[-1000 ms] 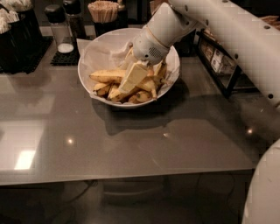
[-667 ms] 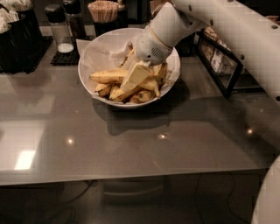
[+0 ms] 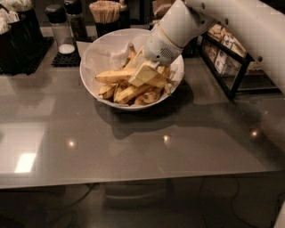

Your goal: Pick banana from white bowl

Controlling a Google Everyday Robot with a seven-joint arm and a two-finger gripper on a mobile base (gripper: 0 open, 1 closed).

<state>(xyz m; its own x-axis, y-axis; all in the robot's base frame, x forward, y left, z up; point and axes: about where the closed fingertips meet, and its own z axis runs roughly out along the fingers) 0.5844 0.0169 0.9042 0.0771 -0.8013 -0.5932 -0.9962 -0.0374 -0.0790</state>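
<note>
The white bowl (image 3: 98, 51), lined with crinkled white paper, stands at the back middle of the grey table. It holds several yellow bananas. The longest banana (image 3: 113, 76) lies across the pile and points left; its right end is hidden under my gripper. My gripper (image 3: 144, 73) is down inside the bowl on the right part of the pile, touching that banana. The white arm (image 3: 178, 26) comes in from the upper right. Smaller, browner bananas (image 3: 133, 92) lie below it.
A shaker (image 3: 60, 26) on a black mat and a cup of wooden sticks (image 3: 105, 11) stand behind the bowl. A black caddy (image 3: 18, 38) is at the back left. A black wire rack (image 3: 227, 62) stands to the right. The table's front edge runs along the bottom.
My gripper has shifted slightly up and to the right inside the bowl. The long banana's left end has moved a little right with it. The bowl has stayed put.
</note>
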